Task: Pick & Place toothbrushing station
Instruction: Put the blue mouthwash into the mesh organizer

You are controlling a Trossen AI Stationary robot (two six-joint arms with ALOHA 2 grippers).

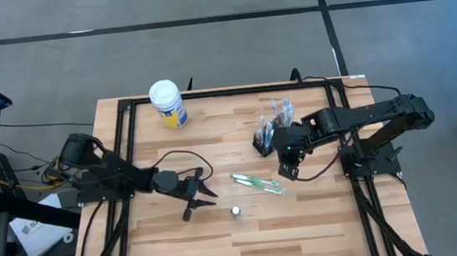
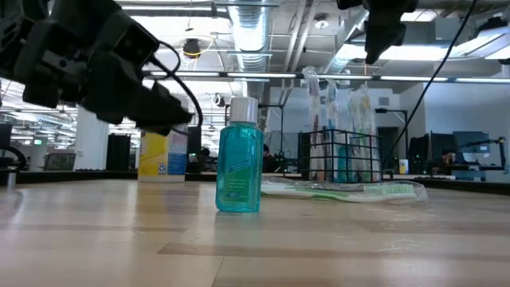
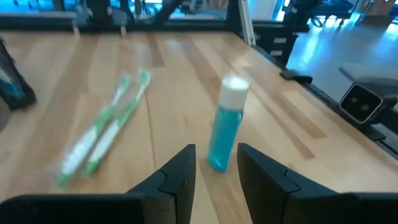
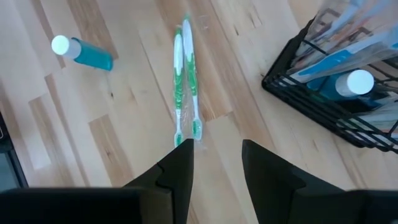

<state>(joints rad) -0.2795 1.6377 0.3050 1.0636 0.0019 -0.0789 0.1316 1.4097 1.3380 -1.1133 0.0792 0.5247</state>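
Note:
A small teal tube (image 1: 236, 210) with a white cap stands upright on its base on the wooden table, also in the low view (image 2: 239, 163). My left gripper (image 3: 217, 167) is open, low over the table, with the tube (image 3: 225, 121) just ahead of its fingertips; nothing is between them. A clear pack of two green toothbrushes (image 1: 257, 183) lies flat. The black wire-mesh holder (image 1: 266, 137) stands at the far right with toothbrush packs and a bottle in it. My right gripper (image 4: 216, 163) hangs open above the near end of the green pack (image 4: 185, 81), pointing steeply down.
A white-lidded yellow-and-blue jar (image 1: 168, 104) stands at the far left of the table. A black frame (image 1: 126, 113) runs along the table's edges. Bare wood lies near the front edge (image 1: 248, 244).

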